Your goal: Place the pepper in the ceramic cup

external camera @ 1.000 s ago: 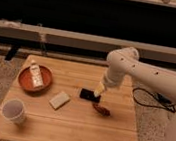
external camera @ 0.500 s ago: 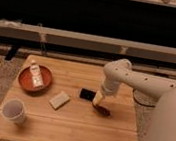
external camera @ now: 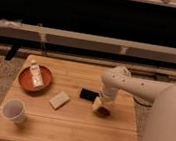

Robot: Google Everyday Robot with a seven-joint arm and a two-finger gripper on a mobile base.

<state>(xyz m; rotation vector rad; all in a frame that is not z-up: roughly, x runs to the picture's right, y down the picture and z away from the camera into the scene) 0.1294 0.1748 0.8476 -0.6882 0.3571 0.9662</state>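
We see the gripper (external camera: 100, 106) low over the tabletop (external camera: 71, 129), right at the pepper (external camera: 104, 111); whether it grips the pepper we cannot tell. A flat black rectangle (external camera: 88, 94) lies just beside it. The ceramic cup (external camera: 14, 110) stands well apart, upright, near the front-left corner.

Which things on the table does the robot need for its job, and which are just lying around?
Needed: pepper, cup, gripper low at the pepper.
Lying about: red bowl with a pale packet in it, tan block, black rectangle.
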